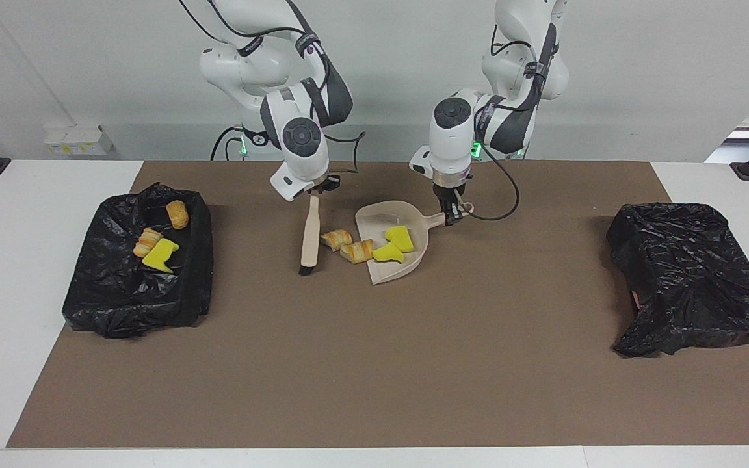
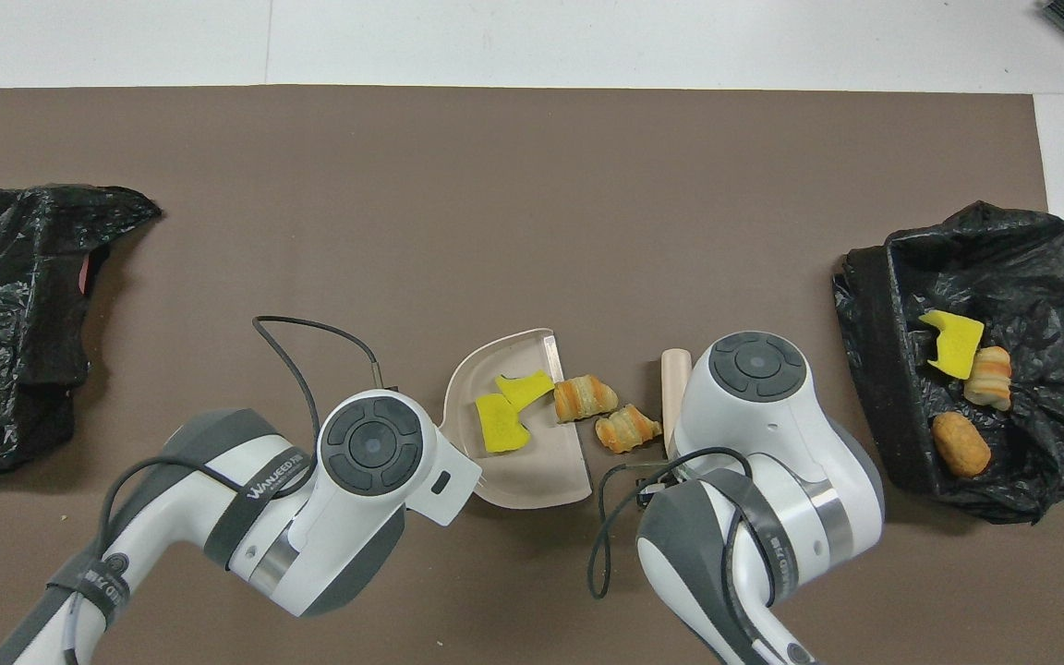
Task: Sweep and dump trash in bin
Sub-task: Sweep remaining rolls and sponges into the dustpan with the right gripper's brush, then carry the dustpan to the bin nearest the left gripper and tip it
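Brush [image 1: 309,234]: clamped in right gripper [image 1: 315,193], bristles down beside pastries [image 1: 347,246].
Dustpan [image 1: 393,250]: handle clamped in left gripper [image 1: 450,218].

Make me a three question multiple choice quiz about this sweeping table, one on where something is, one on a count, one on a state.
1. Where are the two loose pastries?
A. in the open bin
B. between brush and dustpan mouth
C. on the closed bag

2. How many yellow chunks lie in the dustpan?
A. none
B. two
C. four

3. What does the right claw do?
A. hangs open, holding nothing
B. grips the brush handle
C. grips the dustpan

Answers:
1 B, they lie beside the brush, at the pan's mouth.
2 B, two yellow chunks rest inside.
3 B, it is shut on the brush; the left claw holds the dustpan's handle.
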{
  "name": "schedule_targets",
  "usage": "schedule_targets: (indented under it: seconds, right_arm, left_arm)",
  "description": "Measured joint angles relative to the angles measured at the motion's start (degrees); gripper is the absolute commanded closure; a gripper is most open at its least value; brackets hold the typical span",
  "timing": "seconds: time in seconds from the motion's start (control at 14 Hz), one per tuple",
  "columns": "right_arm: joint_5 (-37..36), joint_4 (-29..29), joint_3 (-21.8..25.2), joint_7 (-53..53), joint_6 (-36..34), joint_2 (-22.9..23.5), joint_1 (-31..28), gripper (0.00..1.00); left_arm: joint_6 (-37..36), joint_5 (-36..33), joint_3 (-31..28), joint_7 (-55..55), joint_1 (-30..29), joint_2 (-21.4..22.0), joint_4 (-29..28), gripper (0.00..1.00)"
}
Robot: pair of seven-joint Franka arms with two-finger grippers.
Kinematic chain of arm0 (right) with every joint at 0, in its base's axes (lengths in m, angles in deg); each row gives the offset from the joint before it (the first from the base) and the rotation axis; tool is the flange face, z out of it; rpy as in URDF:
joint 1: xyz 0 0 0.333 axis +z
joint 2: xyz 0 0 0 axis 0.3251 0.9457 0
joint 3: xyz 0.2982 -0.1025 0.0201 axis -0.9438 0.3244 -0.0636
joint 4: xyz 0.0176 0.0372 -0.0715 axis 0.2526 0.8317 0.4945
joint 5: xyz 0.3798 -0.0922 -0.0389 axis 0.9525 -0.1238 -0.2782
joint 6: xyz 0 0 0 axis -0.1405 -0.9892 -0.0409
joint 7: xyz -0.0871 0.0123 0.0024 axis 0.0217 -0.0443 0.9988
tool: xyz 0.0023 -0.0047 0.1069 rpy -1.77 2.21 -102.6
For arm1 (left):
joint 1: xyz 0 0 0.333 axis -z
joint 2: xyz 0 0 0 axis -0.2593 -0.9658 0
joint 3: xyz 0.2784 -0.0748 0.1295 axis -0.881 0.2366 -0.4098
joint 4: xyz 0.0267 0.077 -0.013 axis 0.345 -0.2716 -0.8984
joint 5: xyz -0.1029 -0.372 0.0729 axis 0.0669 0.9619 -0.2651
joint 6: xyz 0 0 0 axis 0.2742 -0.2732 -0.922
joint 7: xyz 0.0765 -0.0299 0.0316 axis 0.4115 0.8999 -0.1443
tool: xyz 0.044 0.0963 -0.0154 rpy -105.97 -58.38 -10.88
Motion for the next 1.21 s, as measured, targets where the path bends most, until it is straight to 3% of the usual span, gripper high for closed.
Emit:
schedule_targets:
  seconds: [0.29, 0.43, 0.86, 1.21]
  right_arm:
    - [14.35, -0.02, -0.02, -12.58, 5.57, 0.74, 0.98, 1.00]
    - [17.82, -0.58, 0.03, -15.07, 5.84, 1.27, 0.92, 1.00]
    - [17.44, -6.71, 0.69, -15.26, 2.00, 1.87, 0.61, 1.00]
    - [10.69, -7.65, 0.30, -12.45, 1.34, 0.90, 1.07, 1.00]
  left_arm:
    - [0.02, 0.00, 0.01, -0.08, 0.00, 0.00, -0.03, 1.00]
    - [0.12, 0.00, 0.02, -0.11, 0.00, 0.00, -0.10, 1.00]
    - [3.63, 0.00, -0.40, -3.73, -1.40, -0.37, -0.48, 1.00]
    - [9.32, 4.49, -0.68, 0.82, -6.31, -2.25, -0.20, 1.00]
